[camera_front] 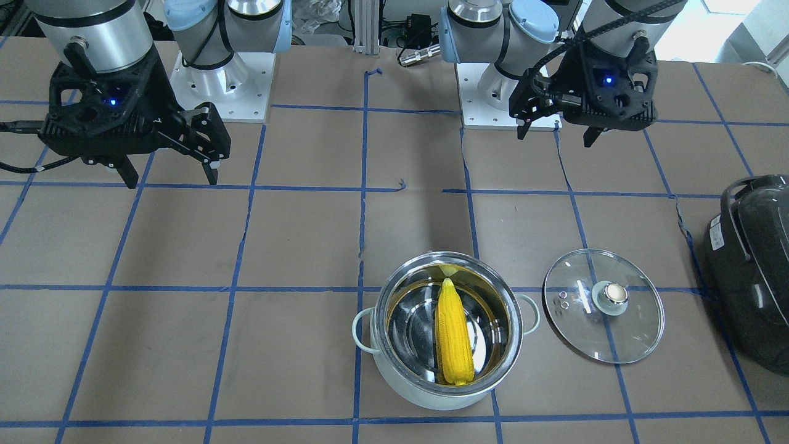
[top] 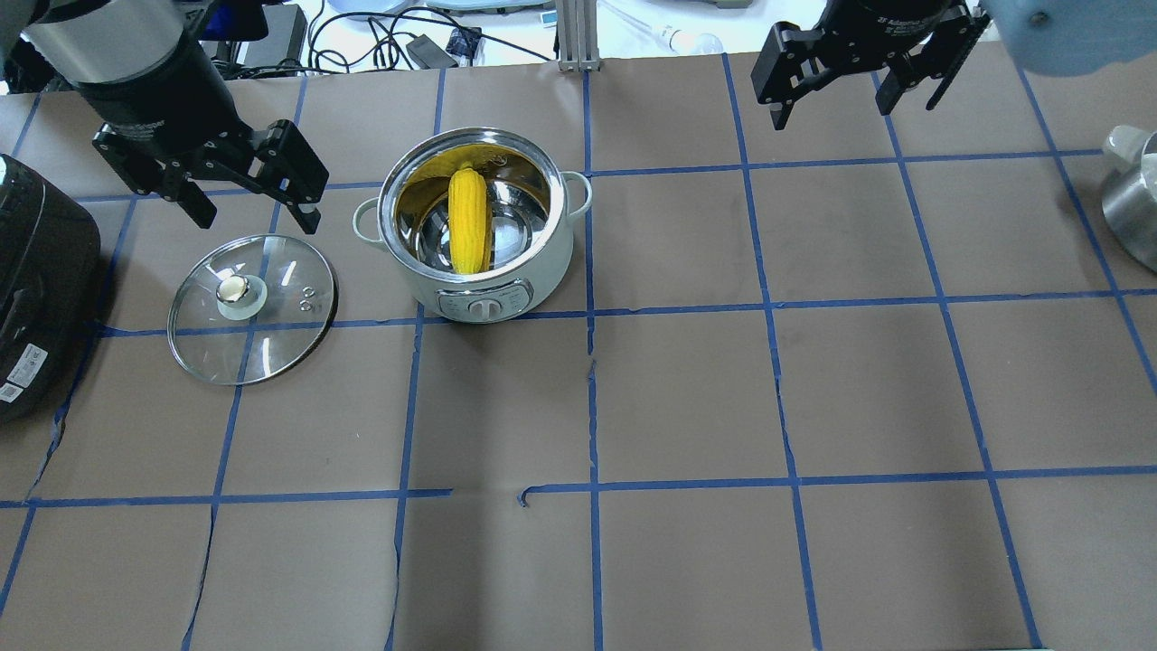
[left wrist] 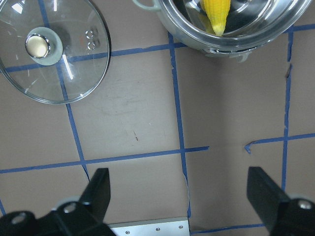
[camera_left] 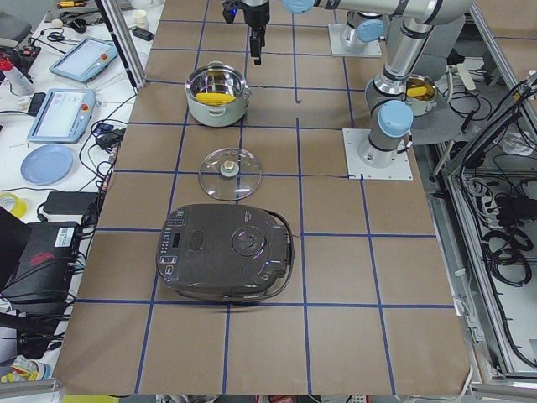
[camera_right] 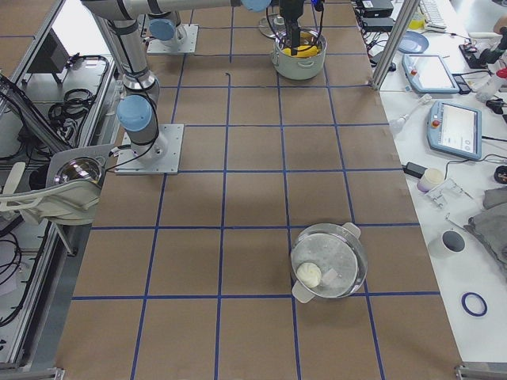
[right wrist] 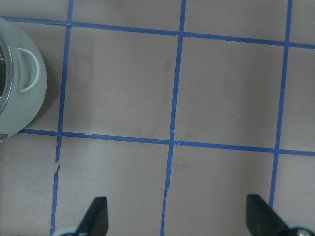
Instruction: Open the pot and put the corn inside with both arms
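Observation:
The pot (top: 542, 271) stands open with the yellow corn (top: 468, 221) lying inside it; both also show in the front view, the pot (camera_front: 425, 394) and the corn (camera_front: 453, 339). The glass lid (top: 271, 271) lies flat on the table beside the pot, knob up, and shows in the front view (camera_front: 616, 333). My left gripper (top: 255, 215) hangs open and empty above the table behind the lid. My right gripper (top: 832, 110) is open and empty, raised far to the right of the pot. The left wrist view shows the lid (left wrist: 54, 73) and the corn (left wrist: 216, 12).
A large black appliance (top: 36, 271) sits left of the lid in the top view. A metal vessel (top: 1134, 208) is at the table's right edge. A second pot (camera_right: 329, 261) holding a white item shows in the right side view.

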Motion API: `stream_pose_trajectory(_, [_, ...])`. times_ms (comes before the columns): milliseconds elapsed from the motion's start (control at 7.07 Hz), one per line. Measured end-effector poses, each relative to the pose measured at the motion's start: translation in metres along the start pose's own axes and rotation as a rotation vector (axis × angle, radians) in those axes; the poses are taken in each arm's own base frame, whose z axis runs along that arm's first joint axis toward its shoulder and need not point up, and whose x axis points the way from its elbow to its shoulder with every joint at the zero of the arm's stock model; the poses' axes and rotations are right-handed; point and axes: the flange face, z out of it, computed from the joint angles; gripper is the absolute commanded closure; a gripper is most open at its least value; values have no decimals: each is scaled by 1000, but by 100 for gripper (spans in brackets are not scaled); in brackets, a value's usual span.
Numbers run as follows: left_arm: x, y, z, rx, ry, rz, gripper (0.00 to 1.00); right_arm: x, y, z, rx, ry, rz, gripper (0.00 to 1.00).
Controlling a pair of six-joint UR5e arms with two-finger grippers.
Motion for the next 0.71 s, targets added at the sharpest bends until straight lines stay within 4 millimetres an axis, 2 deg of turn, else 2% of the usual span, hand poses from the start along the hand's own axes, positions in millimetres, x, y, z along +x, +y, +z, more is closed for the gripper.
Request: stream_pose_trajectory(708, [0, 0, -1, 3, 0, 1, 0, -1, 4, 4, -16, -9, 12, 0])
